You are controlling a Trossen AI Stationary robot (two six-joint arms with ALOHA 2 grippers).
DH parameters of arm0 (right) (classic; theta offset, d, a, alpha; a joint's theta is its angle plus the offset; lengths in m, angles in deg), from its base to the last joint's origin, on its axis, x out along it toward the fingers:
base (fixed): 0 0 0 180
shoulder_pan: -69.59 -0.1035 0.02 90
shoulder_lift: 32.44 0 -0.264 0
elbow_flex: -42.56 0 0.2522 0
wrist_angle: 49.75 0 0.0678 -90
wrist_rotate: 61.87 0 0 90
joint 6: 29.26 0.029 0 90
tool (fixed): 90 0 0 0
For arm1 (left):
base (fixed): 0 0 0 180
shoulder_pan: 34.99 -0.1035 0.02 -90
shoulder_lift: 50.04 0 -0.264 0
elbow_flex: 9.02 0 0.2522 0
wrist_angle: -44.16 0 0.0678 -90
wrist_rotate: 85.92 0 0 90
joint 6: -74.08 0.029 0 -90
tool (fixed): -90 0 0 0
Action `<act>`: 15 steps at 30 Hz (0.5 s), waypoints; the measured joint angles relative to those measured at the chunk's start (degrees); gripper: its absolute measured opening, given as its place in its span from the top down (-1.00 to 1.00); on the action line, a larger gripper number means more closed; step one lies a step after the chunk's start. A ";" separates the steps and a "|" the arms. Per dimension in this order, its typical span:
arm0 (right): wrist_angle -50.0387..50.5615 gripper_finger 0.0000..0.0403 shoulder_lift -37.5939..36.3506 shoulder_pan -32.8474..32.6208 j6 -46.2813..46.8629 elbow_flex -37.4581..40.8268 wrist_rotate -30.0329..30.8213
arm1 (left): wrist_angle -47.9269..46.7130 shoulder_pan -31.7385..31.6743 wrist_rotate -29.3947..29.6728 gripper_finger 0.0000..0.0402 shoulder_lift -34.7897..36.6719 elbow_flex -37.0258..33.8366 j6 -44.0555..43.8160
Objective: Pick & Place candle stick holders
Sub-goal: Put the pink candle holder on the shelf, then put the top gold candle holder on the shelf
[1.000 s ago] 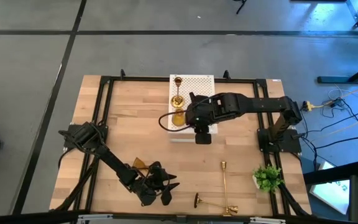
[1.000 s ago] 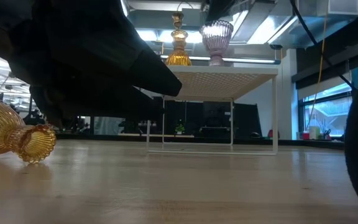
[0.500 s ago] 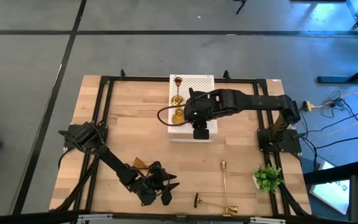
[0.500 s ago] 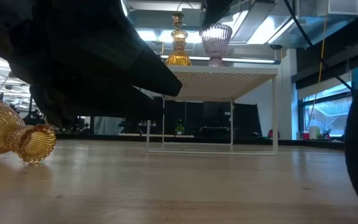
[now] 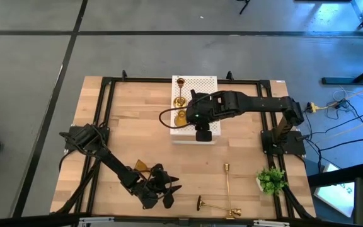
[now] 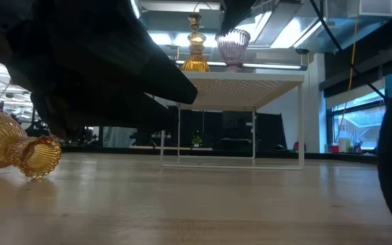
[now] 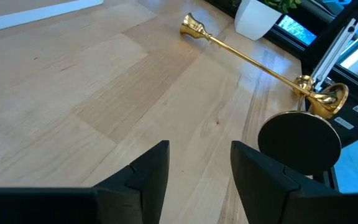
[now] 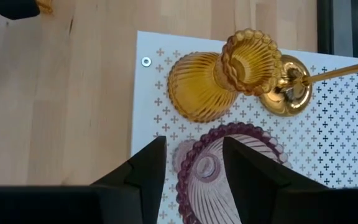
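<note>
Purple ribbed glass holder [image 8: 219, 163] stands upright on the white perforated stand [image 8: 347, 155] beside the amber one [image 8: 213, 81], directly beneath the right gripper [image 8: 194, 168], whose part-open fingers straddle it.

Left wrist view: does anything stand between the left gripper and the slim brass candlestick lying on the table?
Nothing visible: only bare wooden table separates the open left gripper from the slim brass candlestick. A dark round disc sits near its base end.
</note>
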 joint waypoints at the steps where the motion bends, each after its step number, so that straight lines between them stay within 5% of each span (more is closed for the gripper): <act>1: 0.20 0.21 0.00 0.00 0.00 0.00 -0.02 | 0.00 0.00 0.00 0.17 0.00 0.00 0.00; 15: 0.96 0.21 0.00 -0.79 -0.13 0.02 0.90 | -0.18 0.00 0.00 0.17 0.00 0.02 0.02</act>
